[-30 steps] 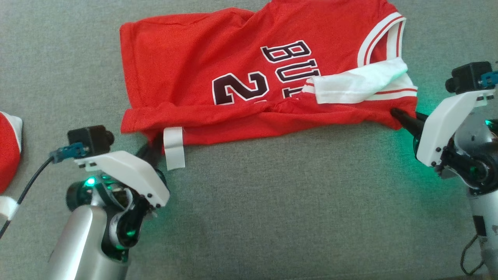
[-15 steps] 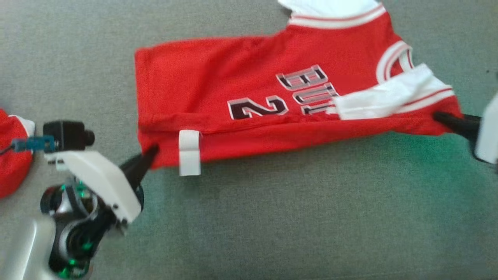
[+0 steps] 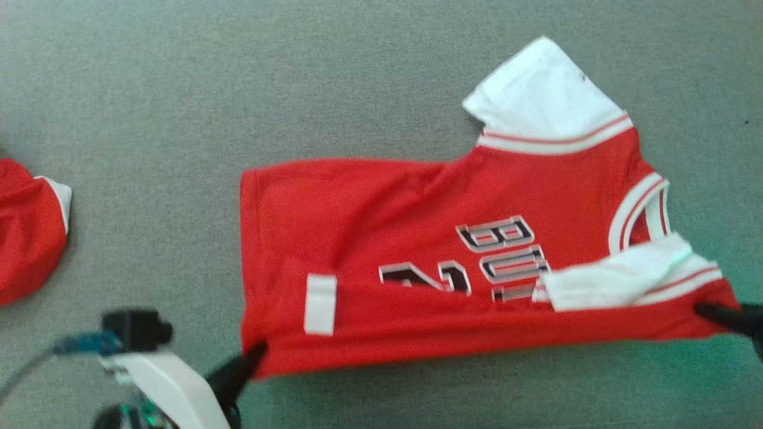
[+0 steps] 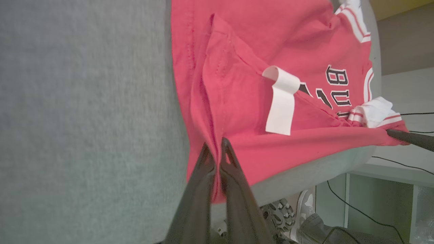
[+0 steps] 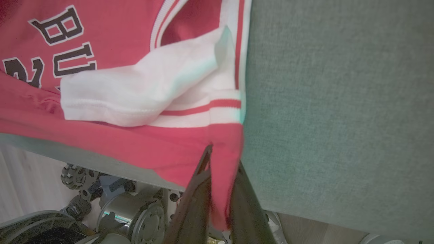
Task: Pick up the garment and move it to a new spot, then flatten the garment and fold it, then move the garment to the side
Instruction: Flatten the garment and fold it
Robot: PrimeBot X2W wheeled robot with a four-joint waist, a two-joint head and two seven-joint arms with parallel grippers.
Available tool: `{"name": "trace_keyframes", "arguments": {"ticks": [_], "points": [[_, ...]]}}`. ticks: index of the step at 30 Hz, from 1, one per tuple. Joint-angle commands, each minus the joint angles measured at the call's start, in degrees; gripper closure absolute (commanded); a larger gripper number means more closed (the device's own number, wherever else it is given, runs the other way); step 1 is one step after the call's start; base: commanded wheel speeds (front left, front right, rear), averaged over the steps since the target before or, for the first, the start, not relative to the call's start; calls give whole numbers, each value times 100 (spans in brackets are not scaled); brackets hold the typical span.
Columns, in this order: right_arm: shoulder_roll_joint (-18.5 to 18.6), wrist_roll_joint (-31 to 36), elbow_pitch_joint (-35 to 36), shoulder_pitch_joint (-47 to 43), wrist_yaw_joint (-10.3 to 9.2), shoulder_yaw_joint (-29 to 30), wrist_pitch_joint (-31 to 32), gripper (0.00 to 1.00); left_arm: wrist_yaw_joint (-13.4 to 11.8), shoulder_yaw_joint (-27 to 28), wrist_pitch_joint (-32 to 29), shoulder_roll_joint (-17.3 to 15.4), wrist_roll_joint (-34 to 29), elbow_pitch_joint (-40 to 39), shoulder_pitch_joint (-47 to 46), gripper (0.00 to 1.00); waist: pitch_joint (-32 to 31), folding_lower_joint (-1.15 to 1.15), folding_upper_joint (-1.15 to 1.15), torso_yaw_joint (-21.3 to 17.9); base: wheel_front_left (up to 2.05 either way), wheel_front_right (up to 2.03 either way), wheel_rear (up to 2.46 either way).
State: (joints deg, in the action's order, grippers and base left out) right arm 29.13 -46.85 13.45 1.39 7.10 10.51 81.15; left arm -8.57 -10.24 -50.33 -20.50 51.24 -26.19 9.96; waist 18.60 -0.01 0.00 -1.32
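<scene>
My left claw is pinched together on the near hem corner of the red basketball jersey, which has white trim and black lettering. My right claw is clamped the same way on the near shoulder corner, so the near edge runs taut between them. The jersey lies spread lengthwise across the grey-green cloth-covered counter, and the gripped corners are held a little above the counter, just inside its near edge. I judge this to be the repositioning and flattening step, with no proper fold begun. The cloth is not flat. A band along the near side is doubled over onto the number, a white sleeve lies folded across the chest, and a white fabric tab sits on the doubled band. The next move calls for easing both corners back onto the counter with even tension, letting go, then opening out the band and the sleeve. There is little room toward me, so I would work away from that edge. Beyond the jersey the counter is open. To my left, a second red garment with white trim lies well apart from the hem.
</scene>
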Motion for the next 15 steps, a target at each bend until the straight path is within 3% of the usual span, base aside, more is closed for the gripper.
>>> {"name": "trace_keyframes", "arguments": {"ticks": [1, 2, 3, 4, 5, 6, 7, 11, 15], "points": [[258, 88, 256, -93, 39, 58, -60, 100, 34, 175, 125, 0, -124, -150, -7, 100, -17, 1, 0, 19, 0, 0, 0], [267, 135, 296, -195, 39, 25, -129, 100, 58, 100, 218, 60, -176, -100, 83, 100, -25, 1, 0, 27, 0, 0, 0], [276, 214, 332, -259, 39, -4, -254, 92, 72, 45, 337, 117, -262, -38, 132, 100, -32, 1, 0, 36, 0, 0, 0], [268, 293, 346, -302, 39, -50, -425, 34, 88, -11, 466, 165, -373, 43, 160, 100, -43, 1, 0, 45, 0, 0, 0], [266, 371, 327, -347, 39, -110, -579, 0, 104, -75, 575, 204, -479, 137, 186, 70, -64, 1, 0, 52, 0, 0, 0], [282, 450, 310, -379, 39, -183, -737, 0, 126, -132, 686, 221, -605, 227, 202, 22, -92, 1, 0, 54, 0, 0, 0], [285, 494, 284, -401, 39, -238, -881, 0, 137, -170, 802, 254, -700, 307, 219, 0, -111, 1, 0, 54, 0, 0, 0], [351, 586, 289, -316, 39, -246, -1391, 0, 104, -90, 1205, 301, -942, 478, 289, 0, -183, 1, 0, 25, 0, 0, 0], [444, 593, 470, 96, 39, -42, -1831, 0, -7, 233, 1558, 109, -1285, 243, 309, 0, -187, 1, 0, -30, 0, 0, 0]]}}
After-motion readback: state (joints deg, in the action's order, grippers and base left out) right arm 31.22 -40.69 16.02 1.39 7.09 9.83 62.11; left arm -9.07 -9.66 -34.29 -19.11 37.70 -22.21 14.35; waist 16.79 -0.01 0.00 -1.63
